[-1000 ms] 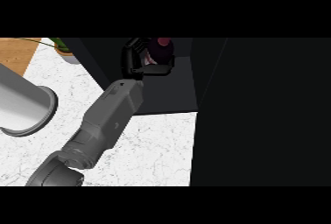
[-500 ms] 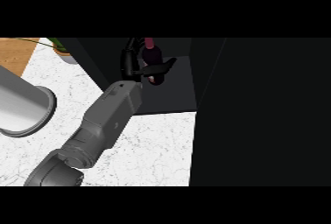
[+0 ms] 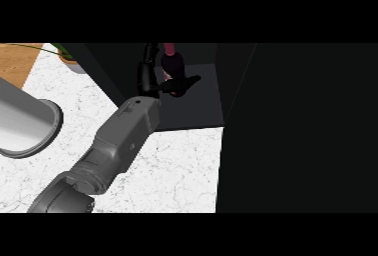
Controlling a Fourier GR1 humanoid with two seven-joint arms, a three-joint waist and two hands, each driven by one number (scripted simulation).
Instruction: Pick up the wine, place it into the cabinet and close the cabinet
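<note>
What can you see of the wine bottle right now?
Only part of the wine bottle shows: a reddish-pink neck above a dark, glassy-looking body. It stands roughly upright inside the dark cabinet, near the back of the opening. The left robot hand is open at its lower part, fingers on one side and thumb on the other, hiding the base. Whether the bottle rests on the cabinet floor cannot be told. No label is visible.
</note>
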